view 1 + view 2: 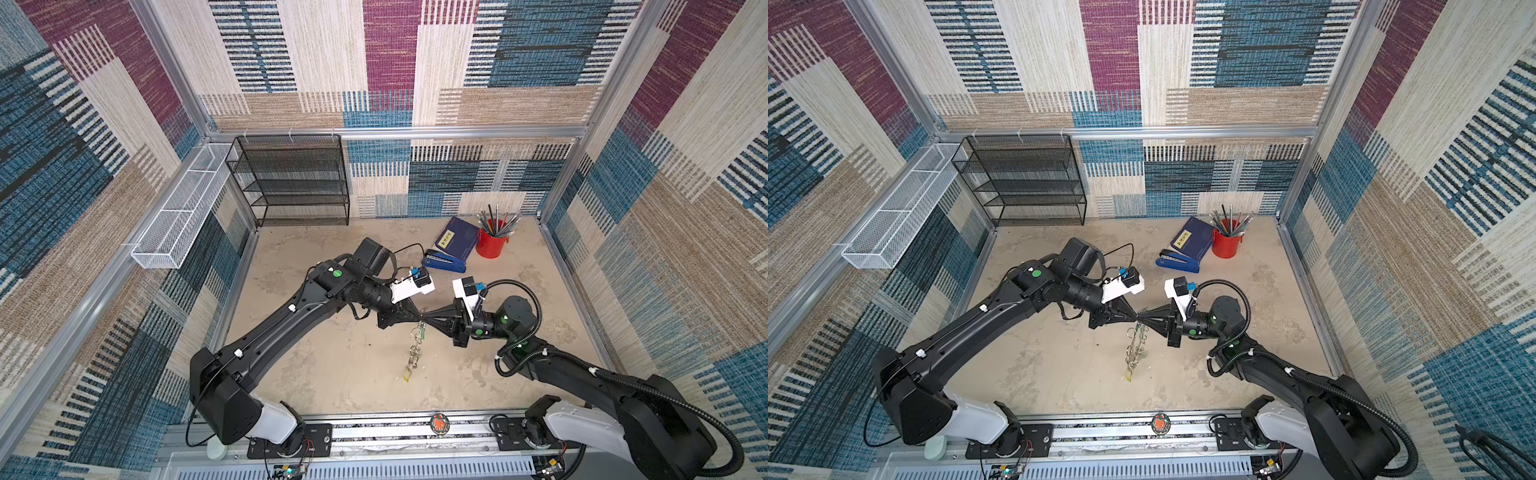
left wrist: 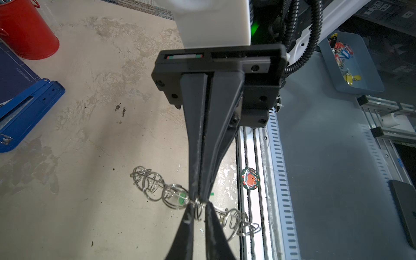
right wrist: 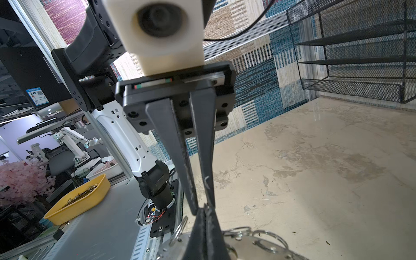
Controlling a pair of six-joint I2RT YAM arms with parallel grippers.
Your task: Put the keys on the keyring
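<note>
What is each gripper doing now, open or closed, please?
Left gripper: jaws closed on a small split ring of the keyring.
Right gripper: jaws shut on a split ring of the keyring.

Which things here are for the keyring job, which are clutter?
Job: flat grey metal keyring with split rings; green plastic key tag; yellow plastic key tag; left gripper; right gripper.
Clutter: blue stapler; navy book; red pencil pot; black mesh rack; white wire basket.
</note>
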